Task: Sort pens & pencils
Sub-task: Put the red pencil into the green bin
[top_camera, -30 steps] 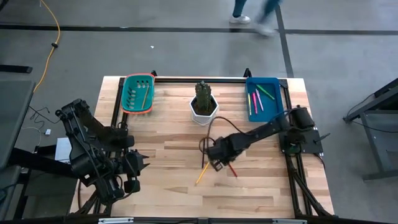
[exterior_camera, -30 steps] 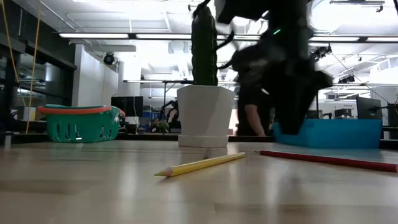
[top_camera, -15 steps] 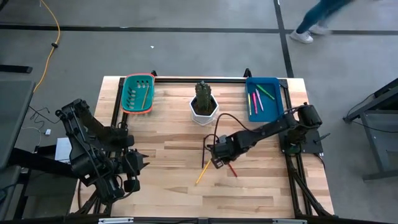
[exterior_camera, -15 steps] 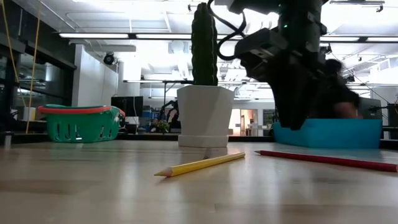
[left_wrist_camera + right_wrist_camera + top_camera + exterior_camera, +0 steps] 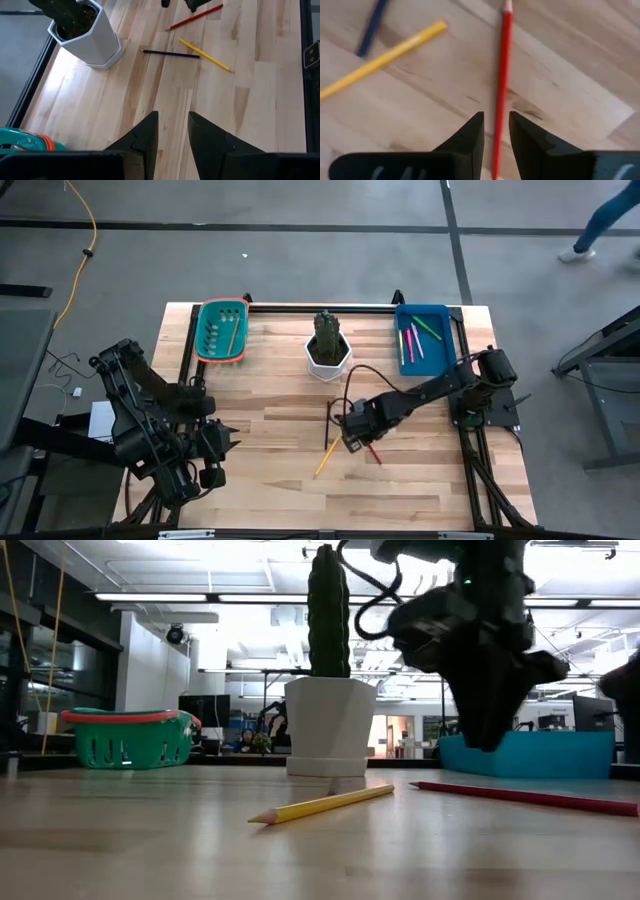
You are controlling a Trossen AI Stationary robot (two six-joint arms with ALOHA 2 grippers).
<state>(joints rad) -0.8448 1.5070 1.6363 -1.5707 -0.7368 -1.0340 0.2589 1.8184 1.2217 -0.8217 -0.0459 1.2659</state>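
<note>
A red pencil (image 5: 502,70), a yellow pencil (image 5: 385,55) and a dark pencil (image 5: 170,53) lie flat on the wooden table near its middle. My right gripper (image 5: 496,131) is open and hovers just above the red pencil (image 5: 525,797), one finger on either side of its line, touching nothing. It also shows in the high view (image 5: 353,440). My left gripper (image 5: 173,125) is open and empty near the table's left near corner (image 5: 226,442). Pink and green pens (image 5: 412,340) lie in the blue tray (image 5: 447,340). One pencil (image 5: 232,335) lies in the green basket (image 5: 205,345).
A white pot with a cactus (image 5: 328,352) stands at the far middle, just beyond the loose pencils. The green basket is at the far left corner, the blue tray at the far right corner. A person's leg (image 5: 605,225) shows on the floor beyond the table.
My right gripper has shifted a little toward the table's right edge, staying above the red pencil. The pencils have not moved. A person has walked rightward past the table's far side.
</note>
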